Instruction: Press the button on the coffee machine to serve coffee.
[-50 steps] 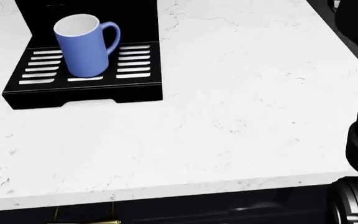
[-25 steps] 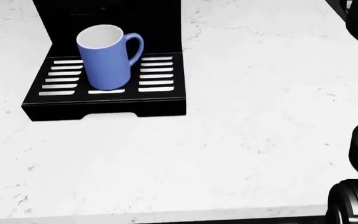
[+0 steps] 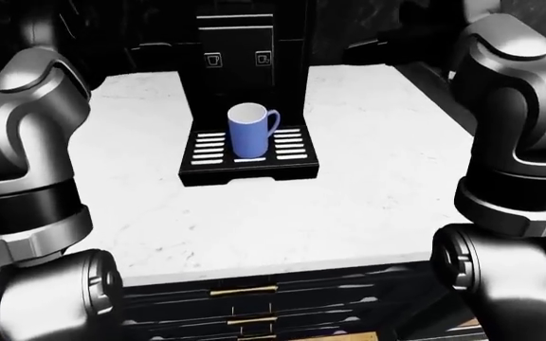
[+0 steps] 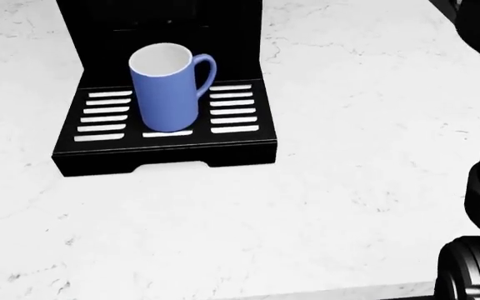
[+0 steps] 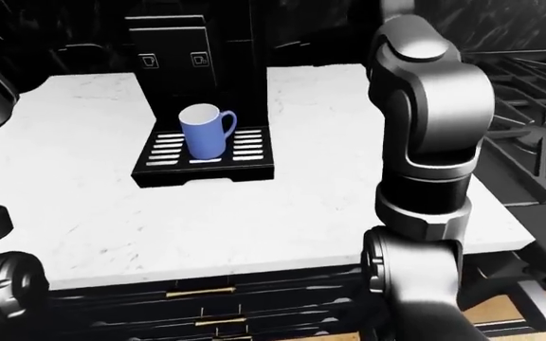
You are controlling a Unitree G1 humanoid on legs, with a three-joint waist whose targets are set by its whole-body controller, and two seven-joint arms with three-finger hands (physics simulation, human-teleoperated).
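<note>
The coffee machine [image 3: 245, 50] is being shown standing upright at the top middle of the left-eye view, on a white marble counter [image 3: 368, 185], with two small square buttons [image 3: 214, 60] set side by side on its dark face. Below them, a blue mug [image 4: 168, 95] is being held upright on the slotted drip tray [image 4: 236, 112], its handle turned toward the right of the head view. Dark drawers with brass handles [image 3: 243, 290] are being shown under the counter edge, and a stove grate [image 5: 538, 78] is being seen at the right of the right-eye view. The left arm [image 3: 31, 142] and the right arm [image 5: 430, 135] are being raised at the sides of the eye views, elbows bent, well apart from the machine. Neither hand is being shown in any view, so the spread of the fingers cannot be told, and nothing can be placed against them; the buttons are being left untouched.
</note>
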